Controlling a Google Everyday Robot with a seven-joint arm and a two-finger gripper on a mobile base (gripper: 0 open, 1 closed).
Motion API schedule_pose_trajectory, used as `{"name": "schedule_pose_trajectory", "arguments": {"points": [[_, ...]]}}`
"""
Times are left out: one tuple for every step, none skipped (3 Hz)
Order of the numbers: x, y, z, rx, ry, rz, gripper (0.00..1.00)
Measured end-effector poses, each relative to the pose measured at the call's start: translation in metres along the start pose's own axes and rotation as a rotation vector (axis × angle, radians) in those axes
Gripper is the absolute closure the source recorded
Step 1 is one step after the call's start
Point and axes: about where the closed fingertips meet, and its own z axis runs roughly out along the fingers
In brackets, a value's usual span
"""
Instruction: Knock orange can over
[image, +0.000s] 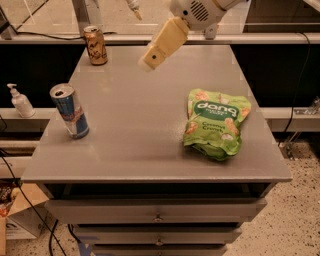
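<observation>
The orange can (95, 45) stands upright at the far left corner of the grey table (140, 125). It is orange-brown with dark scribbled marks and a silver rim. My gripper (150, 59) hangs over the far middle of the table, to the right of the can and apart from it. Its cream-coloured fingers point down and to the left. The white arm body (200, 12) sits above it at the top of the view.
A blue-and-silver energy drink can (70, 111) stands near the table's left edge. A green snack bag (216, 123) lies on the right side. A sanitizer bottle (20, 100) sits on a ledge to the left. Drawers are below the tabletop.
</observation>
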Motion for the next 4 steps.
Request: {"name": "schedule_pose_trajectory", "arguments": {"points": [[-0.011,-0.024,0.03,-0.021,-0.012,0.068,0.0],[-0.016,-0.045,0.057,-0.025,-0.013,0.143,0.0],[-0.017,-0.044,0.059,-0.028,-0.014,0.147,0.0],[-0.013,-0.044,0.062,-0.011,-0.001,0.181,0.0]]}}
